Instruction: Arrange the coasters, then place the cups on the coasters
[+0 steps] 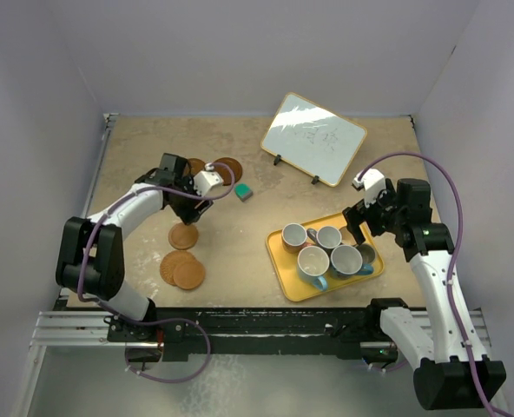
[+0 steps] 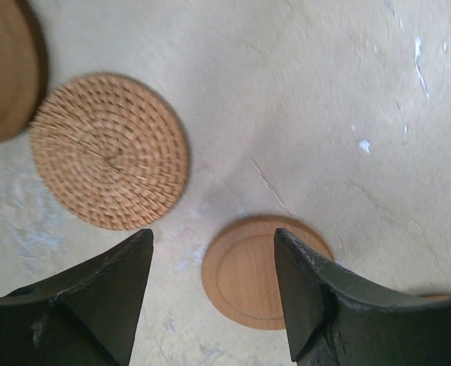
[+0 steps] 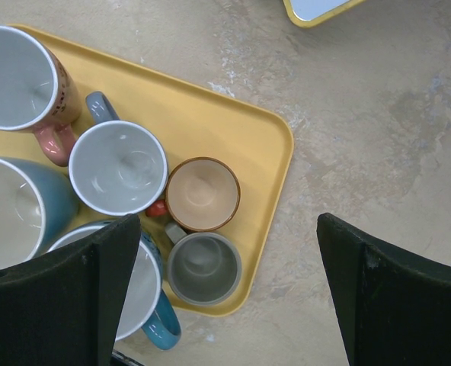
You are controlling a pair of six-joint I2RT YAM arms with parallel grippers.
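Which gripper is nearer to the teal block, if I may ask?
Left. The left gripper hovers left of the teal block, over a coaster; the right gripper is farther, above the yellow tray.

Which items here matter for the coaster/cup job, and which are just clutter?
For the job:
- coasters, spread on the left side
- cups, all on the tray

Lying about:
- yellow tray
- teal block
- whiteboard

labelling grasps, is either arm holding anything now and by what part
Nothing is held. The left gripper, jaws open, hangs above a smooth coaster on the table; the right gripper, jaws open, hangs over a corner of the yellow tray.
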